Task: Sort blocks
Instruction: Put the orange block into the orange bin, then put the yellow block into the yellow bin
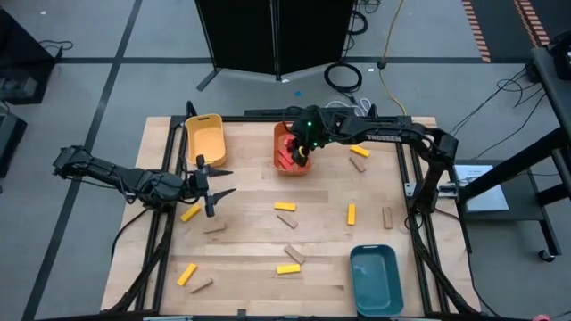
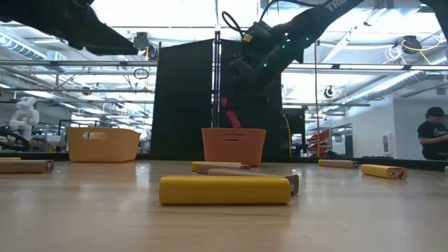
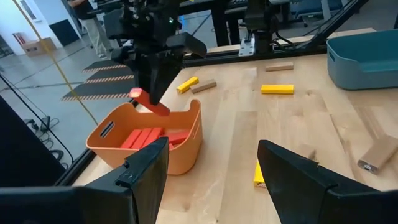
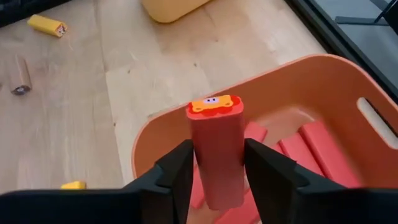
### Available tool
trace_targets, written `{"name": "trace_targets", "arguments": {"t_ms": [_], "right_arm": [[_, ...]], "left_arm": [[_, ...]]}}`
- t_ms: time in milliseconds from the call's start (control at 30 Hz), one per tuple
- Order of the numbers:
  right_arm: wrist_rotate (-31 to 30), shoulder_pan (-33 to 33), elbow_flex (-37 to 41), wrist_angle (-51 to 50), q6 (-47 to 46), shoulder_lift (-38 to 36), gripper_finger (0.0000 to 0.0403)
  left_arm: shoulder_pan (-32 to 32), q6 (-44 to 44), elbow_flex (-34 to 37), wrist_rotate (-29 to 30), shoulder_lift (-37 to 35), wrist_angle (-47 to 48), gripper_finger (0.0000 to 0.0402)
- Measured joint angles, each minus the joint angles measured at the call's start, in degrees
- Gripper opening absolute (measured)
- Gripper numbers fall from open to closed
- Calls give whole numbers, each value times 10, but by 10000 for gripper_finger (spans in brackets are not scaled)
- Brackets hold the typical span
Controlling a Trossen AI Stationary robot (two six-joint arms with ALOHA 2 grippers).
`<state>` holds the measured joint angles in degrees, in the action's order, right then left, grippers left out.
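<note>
the right gripper (image 4: 216,171) hangs over the orange bin (image 1: 292,150) at the back middle of the table (image 1: 250,192), with a red block (image 4: 216,152) standing on end between its fingers (image 4: 177,171). both fingers touch the block's sides, so it looks clamped, though the grip may be about to loosen; the block is just above the bin's inside, not yet lying in it. several red blocks (image 3: 149,137) already lie flat in that bin, and no red ones show loose on the table, so the red sort looks nearly done.

the left gripper (image 1: 207,189) waits over the left side of the table, near the yellow bin (image 1: 204,138), its fingers spread wide and empty.

the rest is still to do, as far as i can judge. yellow blocks lie scattered on the wood: one (image 1: 190,212) just beside the left gripper, one (image 1: 285,206) in the middle, one (image 1: 351,213) to the right of it, one (image 1: 186,274) at the front left, one (image 1: 287,268) at the front middle, and one (image 1: 359,151) near the right arm. tan blocks (image 1: 293,253) also lie loose: (image 1: 214,228) by the left gripper, in the middle, (image 1: 386,217) at the right, (image 1: 358,165) near the back right, and (image 1: 202,285) at the front left. the yellow bin and the teal bin (image 1: 375,277) at the front right both look empty from above. so roughly a third is sorted.
</note>
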<state>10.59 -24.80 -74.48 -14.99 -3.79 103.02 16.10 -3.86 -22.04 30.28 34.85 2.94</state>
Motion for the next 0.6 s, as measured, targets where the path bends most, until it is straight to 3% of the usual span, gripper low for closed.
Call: {"name": "trace_targets", "arguments": {"t_ms": [367,600], "right_arm": [[0,-1,-8,-21,-7,-2,143],[1,18,-165,-342,-28,-2,143]], "left_arm": [[0,5,0,0,0,7,244],[0,6,0,0,0,26,244]]}}
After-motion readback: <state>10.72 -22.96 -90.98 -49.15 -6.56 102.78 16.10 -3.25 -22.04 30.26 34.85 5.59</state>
